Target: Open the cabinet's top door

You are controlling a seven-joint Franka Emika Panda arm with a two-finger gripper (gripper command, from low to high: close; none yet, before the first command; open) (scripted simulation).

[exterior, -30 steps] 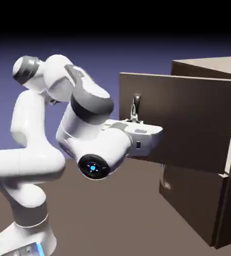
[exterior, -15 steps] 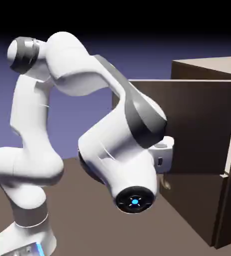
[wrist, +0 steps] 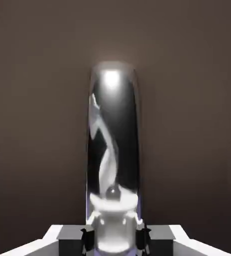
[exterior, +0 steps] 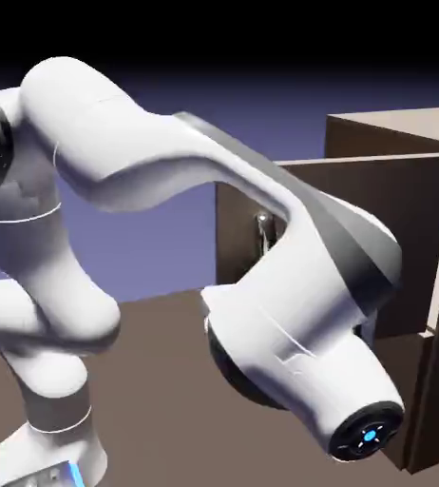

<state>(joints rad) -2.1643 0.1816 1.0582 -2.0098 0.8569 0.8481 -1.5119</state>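
Brown table top under a plain blue-violet backdrop, black, perhaps unlit, above.

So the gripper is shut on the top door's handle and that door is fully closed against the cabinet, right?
Not quite. The gripper is shut on the handle, but the top door stands swung open from the cabinet, as the exterior view shows.

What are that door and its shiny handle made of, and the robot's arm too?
The top door looks like dark brown wood with a matte finish: flat colour, no glare. Its handle seems to be polished metal, since it mirrors highlights and shapes like chrome. The arm looks like smooth white plastic or painted casing with a soft sheen and grey joints. Everything is rendered, so these are only appearances.
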